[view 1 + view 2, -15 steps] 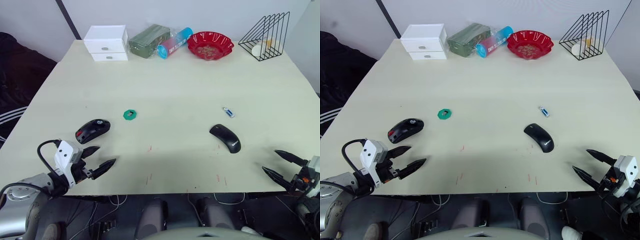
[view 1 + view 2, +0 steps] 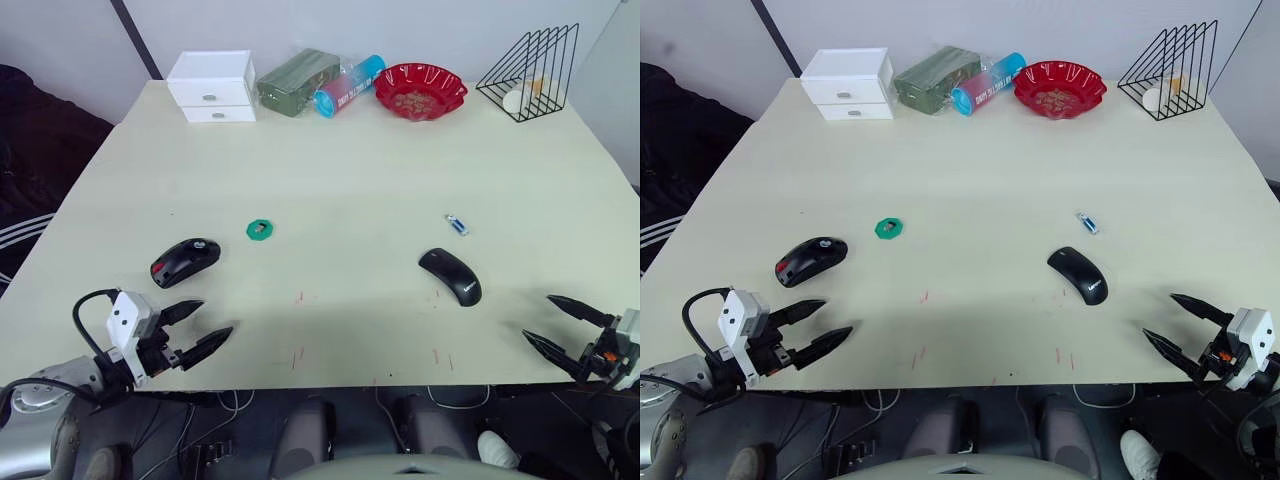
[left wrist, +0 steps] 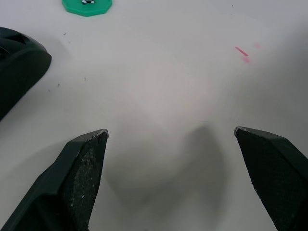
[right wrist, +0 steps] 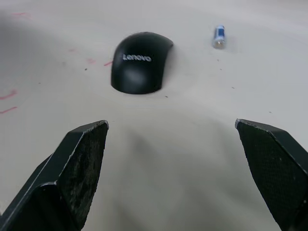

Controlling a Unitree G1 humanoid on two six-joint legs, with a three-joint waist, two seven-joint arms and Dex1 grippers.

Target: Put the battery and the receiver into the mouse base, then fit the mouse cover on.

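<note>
Both pincers spread wide, empty, at the counter's [image 2: 400,150] near edge.
Left pincer [image 2: 197,328] just near of mouse base [image 2: 184,260]; right pincer [image 2: 561,325] near-right of mouse cover [image 2: 450,276]; bare counter between.

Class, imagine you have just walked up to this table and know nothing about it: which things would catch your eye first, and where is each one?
Two black shapes stand out on the pale table: the mouse base with its red wheel near the robot's left, and the glossy mouse cover towards its right, a small battery lying just beyond it. A bright red bowl sits at the far edge. The left gripper and the right gripper hang open at the near edge.
</note>
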